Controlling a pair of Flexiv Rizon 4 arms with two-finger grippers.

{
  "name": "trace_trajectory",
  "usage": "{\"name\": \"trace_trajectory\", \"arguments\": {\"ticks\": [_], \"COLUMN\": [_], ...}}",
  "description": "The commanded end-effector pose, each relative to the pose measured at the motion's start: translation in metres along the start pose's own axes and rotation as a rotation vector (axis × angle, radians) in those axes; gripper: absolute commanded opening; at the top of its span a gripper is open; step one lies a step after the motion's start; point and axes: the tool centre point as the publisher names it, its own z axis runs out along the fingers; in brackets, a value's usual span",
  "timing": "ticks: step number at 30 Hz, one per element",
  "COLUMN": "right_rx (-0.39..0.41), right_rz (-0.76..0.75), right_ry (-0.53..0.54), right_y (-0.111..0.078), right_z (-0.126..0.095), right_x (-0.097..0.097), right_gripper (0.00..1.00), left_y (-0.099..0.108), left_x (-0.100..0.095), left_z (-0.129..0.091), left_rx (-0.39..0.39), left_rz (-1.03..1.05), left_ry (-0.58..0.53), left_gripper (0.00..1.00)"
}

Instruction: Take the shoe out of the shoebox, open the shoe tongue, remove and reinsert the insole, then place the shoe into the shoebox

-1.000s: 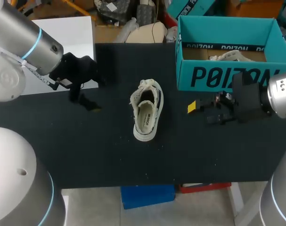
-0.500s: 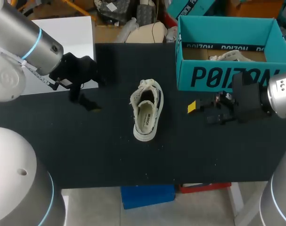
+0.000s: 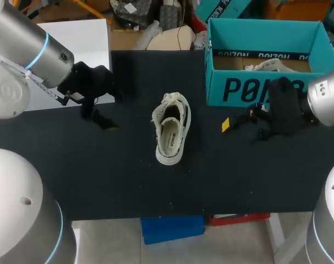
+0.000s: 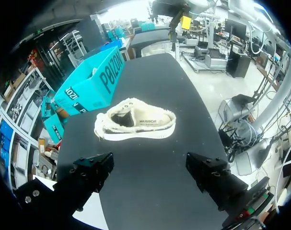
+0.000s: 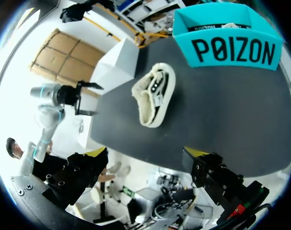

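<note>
A cream low-top shoe (image 3: 171,127) lies on the black table (image 3: 128,181) near the middle, opening upward, insole showing. The teal shoebox (image 3: 264,88) stands at the back right with a second pale shoe (image 3: 268,66) inside. My left gripper (image 3: 99,120) hangs open to the left of the shoe, well apart from it. My right gripper (image 3: 241,127) stands open to the shoe's right, in front of the box. In the left wrist view the shoe (image 4: 135,125) lies ahead of the open gripper (image 4: 150,172). From the right wrist the shoe (image 5: 152,93) and box (image 5: 231,43) are far ahead of its gripper (image 5: 145,167).
A white box (image 3: 73,38) rests at the table's back left corner, behind my left arm. Bare black tabletop spreads in front of the shoe toward the near edge.
My right arm has shifted slightly toward the shoebox and turned a little. The left arm and the shoe have stayed where they were.
</note>
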Motion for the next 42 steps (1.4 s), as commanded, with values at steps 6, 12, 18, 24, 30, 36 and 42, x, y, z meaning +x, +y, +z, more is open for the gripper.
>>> {"name": "trace_trajectory", "arguments": {"ticks": [6, 12, 18, 24, 30, 36, 42], "right_rx": [0.158, 0.149, 0.149, 0.162, 0.236, 0.289, 0.325], "right_rz": [0.045, 0.039, 0.039, 0.014, -0.104, -0.134, -0.116], "right_ry": [-0.399, -0.424, -0.424, -0.441, -0.528, -0.591, -0.65], "right_y": [0.041, 0.044, 0.044, 0.05, 0.086, 0.105, 0.118], "right_z": [0.035, 0.041, 0.041, 0.044, 0.074, 0.101, 0.123], "right_x": [0.009, 0.008, 0.008, 0.009, 0.006, 0.007, 0.003], "right_gripper": [1.0, 1.0, 1.0, 1.0, 1.0, 1.0, 0.85], "left_y": [0.001, 0.001, 0.001, 0.001, 0.001, 0.001, 0.001], "left_x": [0.001, 0.001, 0.001, 0.001, 0.001, 0.001, 0.001], "left_z": [0.001, 0.001, 0.001, 0.001, 0.001, 0.001, 0.001], "left_rx": [0.0, 0.0, 0.0, 0.0, 0.0, 0.0, 0.0], "left_rz": [0.001, 0.001, 0.001, 0.001, 0.001, 0.001, 0.001], "left_ry": [-0.004, -0.004, -0.004, -0.004, -0.004, -0.004, -0.004], "left_gripper": [1.0, 1.0, 1.0, 1.0, 1.0, 1.0, 1.0]}}
